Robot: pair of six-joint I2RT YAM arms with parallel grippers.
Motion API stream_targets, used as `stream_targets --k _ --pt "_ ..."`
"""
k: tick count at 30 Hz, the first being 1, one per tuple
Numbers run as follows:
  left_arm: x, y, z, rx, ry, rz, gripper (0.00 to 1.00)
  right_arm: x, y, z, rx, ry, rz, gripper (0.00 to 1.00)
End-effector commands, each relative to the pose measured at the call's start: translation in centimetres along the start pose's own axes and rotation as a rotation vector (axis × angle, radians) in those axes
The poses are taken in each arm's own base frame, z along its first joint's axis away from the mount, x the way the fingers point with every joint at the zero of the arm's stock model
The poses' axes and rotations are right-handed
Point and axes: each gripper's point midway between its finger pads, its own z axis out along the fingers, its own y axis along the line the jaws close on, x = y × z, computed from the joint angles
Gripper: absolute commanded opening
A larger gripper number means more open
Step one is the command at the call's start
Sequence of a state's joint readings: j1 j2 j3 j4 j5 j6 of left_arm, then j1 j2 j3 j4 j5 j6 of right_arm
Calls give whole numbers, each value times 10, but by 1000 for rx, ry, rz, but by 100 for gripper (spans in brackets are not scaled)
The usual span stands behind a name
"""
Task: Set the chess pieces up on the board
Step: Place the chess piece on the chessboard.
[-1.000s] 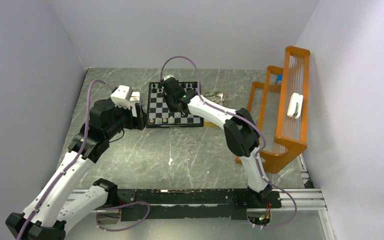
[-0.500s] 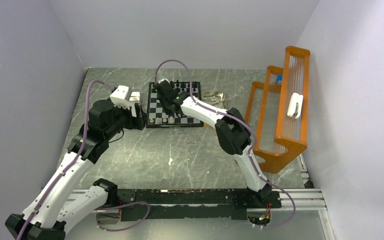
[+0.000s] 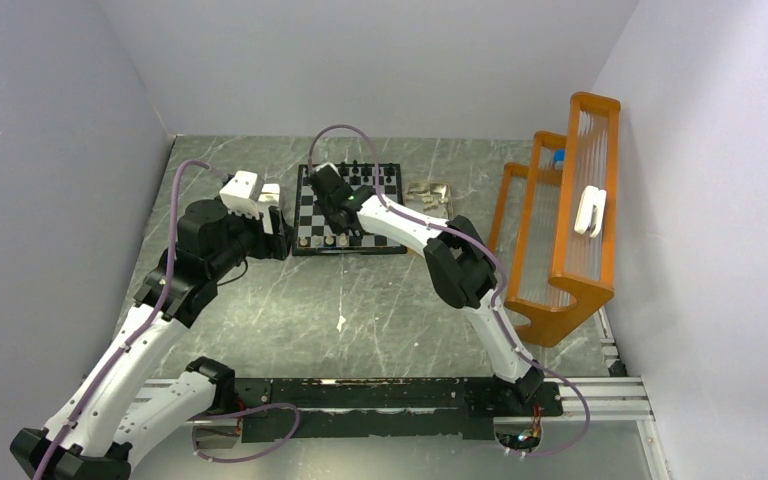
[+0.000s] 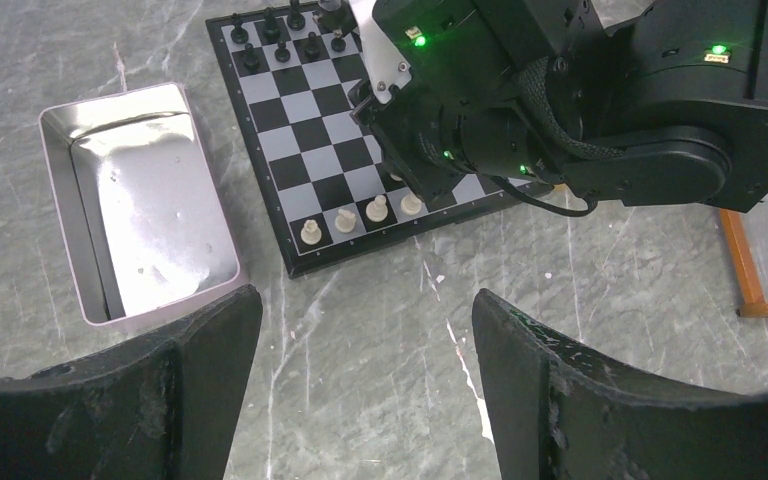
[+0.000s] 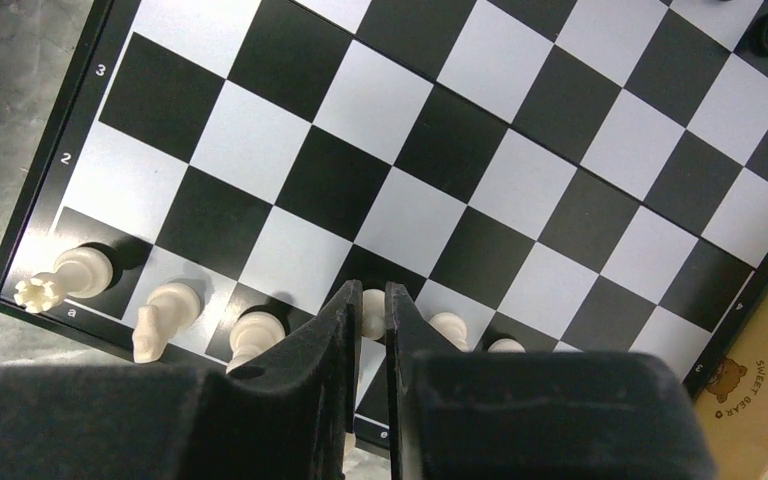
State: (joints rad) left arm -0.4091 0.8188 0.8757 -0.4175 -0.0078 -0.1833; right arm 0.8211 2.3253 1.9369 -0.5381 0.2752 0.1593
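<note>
The board [image 3: 310, 206] lies at the back middle of the table. Over its left half, my right gripper [image 3: 332, 195] points down. In the right wrist view that gripper [image 5: 372, 300] is shut on a cream chess piece [image 5: 372, 314], above the board's near rows. Cream rook [image 5: 65, 278], knight [image 5: 160, 318] and bishop [image 5: 255, 335] stand on the first row to its left, and two more cream pieces [image 5: 450, 328] to its right. Black pieces [image 4: 270, 30] line the far side. My left gripper [image 4: 365, 305] hangs open over bare table, in front of the board [image 4: 300, 110].
A silvery metal tray [image 4: 140, 200] sits just left of the board. A tan tray [image 5: 750, 370] borders the board's right side. An orange rack [image 3: 570, 220] stands at the right wall. The arms' base rail [image 3: 380, 395] runs along the near edge.
My right gripper has moved down toward the board, still shut. The left arm has not moved.
</note>
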Motion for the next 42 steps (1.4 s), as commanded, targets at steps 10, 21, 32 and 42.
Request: stream_targets --k 10,21,32,42 --pt "0 3 -1 -10 0 -6 81 -3 4 6 8 4 -17 17" --pt "-1 3 -1 -10 -1 -5 81 1 4 10 10 27 -23 19" --pt "-1 3 -2 -9 -4 -5 81 4 5 12 9 36 -26 24" --pt "-1 3 -2 -9 -3 -4 81 -9 4 11 16 8 -28 31"
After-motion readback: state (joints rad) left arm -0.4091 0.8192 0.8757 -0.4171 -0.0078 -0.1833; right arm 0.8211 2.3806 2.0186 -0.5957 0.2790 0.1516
